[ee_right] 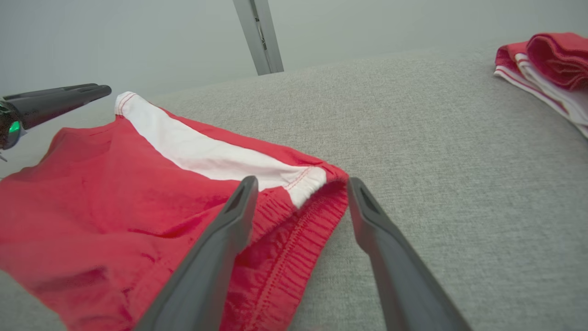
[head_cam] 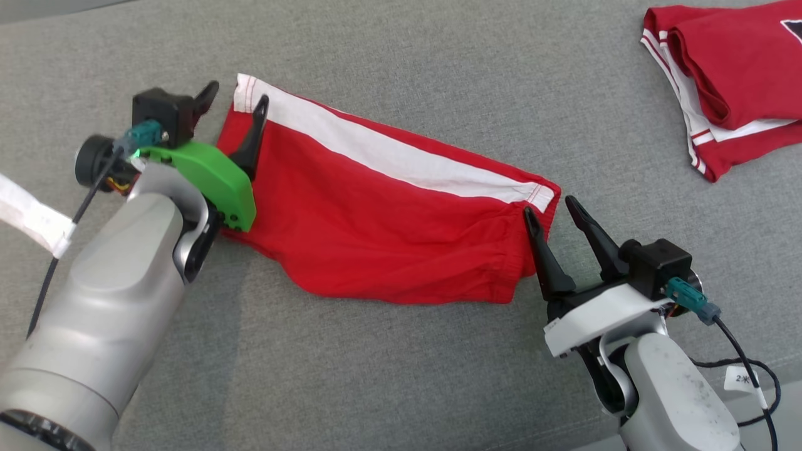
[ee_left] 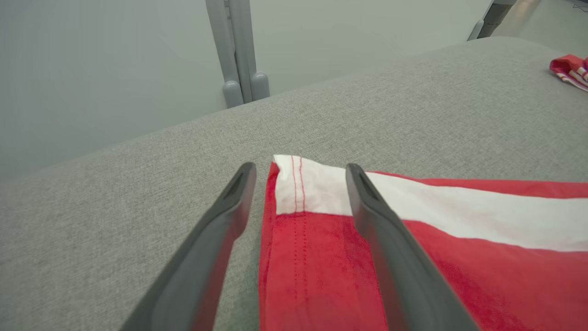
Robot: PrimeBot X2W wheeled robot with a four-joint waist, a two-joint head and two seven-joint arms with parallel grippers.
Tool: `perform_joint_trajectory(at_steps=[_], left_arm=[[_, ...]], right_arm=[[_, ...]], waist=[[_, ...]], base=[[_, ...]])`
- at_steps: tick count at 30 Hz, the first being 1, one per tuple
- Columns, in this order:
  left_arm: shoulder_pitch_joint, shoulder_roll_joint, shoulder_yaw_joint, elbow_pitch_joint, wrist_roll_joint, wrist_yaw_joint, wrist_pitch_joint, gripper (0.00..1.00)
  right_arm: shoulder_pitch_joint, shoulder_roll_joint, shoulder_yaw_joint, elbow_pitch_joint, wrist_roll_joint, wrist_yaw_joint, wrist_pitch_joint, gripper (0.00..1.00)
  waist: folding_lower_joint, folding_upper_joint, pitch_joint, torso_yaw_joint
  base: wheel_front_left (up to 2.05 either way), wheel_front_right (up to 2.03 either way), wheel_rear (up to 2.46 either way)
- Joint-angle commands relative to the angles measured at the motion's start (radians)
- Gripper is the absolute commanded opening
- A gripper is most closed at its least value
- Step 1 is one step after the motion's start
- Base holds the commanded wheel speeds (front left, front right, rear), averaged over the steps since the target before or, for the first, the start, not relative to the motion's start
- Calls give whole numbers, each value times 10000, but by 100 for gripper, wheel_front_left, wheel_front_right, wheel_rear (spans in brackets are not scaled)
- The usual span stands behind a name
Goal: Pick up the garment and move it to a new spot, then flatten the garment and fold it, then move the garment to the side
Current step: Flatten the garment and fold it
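In the head view, a red cloth garment with a broad white stripe point(head_cam: 376, 238) lies spread out on a grey woven fabric surface point(head_cam: 401, 62), running from far left to near right. The left gripper point(head_cam: 238, 93) sits at the garment's left end with its fingers apart, one over the red cloth and the other beyond the hem, gripping nothing. The right gripper point(head_cam: 550, 207) is at the gathered right end, its fingers also apart and clamped on nothing. A folded red-and-white cloth pile point(head_cam: 727, 81) lies at the far right, well apart from the garment.

In the left wrist view, the left gripper's point(ee_left: 299, 168) spread fingers frame the stitched white corner of the garment point(ee_left: 321, 266). A grey upright post point(ee_left: 236, 55) stands beyond the surface's far edge.

In the right wrist view, the right gripper's point(ee_right: 302, 181) parted fingers straddle the elastic corner of the garment point(ee_right: 115, 197). Whether either finger touches the cloth is unclear.
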Motion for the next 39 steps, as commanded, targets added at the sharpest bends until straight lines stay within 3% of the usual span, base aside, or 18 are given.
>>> perform_joint_trajectory(at_steps=[1, 9, 20, 28, 30, 31, 32, 33, 34, 35, 39], left_arm=[[308, 75, 88, -48, -110, 3, -63, 100], [1536, -25, 296, -167, -664, 19, 64, 100], [2017, 94, 383, -58, -1491, 37, 1570, 100], [2275, 99, 234, -251, -1864, 18, 2451, 100], [2344, 109, 181, -297, -1954, 15, 2658, 72], [2388, 117, 135, -314, -1976, 14, 2763, 47], [2421, 127, 107, -327, -2000, 14, 2824, 42], [2458, 134, 91, -356, -2033, 13, 2837, 27], [2489, 132, 121, -385, -2067, 12, 2774, 19], [2516, 128, 168, -420, -2070, 12, 2662, 2], [2792, 100, 388, -483, -2328, 11, 2289, 0]], right_arm=[[232, -33, -98, -127, -152, -16, 74, 100], [1010, -34, -589, -1079, -569, -16, 709, 100], [1651, -31, -1054, -2766, -1101, -16, 1648, 100], [1819, -32, -1071, -3118, -1025, -16, 1833, 100], [1825, -32, -1088, -3126, -1011, -16, 1832, 100], [1826, -32, -1091, -3129, -1012, -17, 1821, 100], [1832, -32, -1087, -3128, -994, -17, 1802, 100], [1842, -32, -1081, -3116, -982, -17, 1796, 100], [1846, -32, -1081, -3100, -968, -17, 1786, 100], [1853, -32, -1080, -3082, -950, -17, 1762, 100], [1904, -32, -1101, -3004, -932, -17, 1733, 100]], waist=[[0, 0, -314, 162], [0, 0, -978, 312], [0, 0, -1002, 72], [0, 0, -963, -89], [0, 0, -999, -98], [0, 0, -1031, -98], [0, 0, -1066, -97], [0, 0, -1106, -91], [0, 0, -1147, -80], [0, 0, -1193, -64], [0, 0, -1430, 47]], base=[[0, 0, 0], [0, 0, 0], [0, 0, 0], [0, 0, 0], [0, 0, 0], [0, 0, 0], [0, 0, 0], [0, 0, 0], [0, 0, 0], [0, 0, 0], [0, 0, 0]])
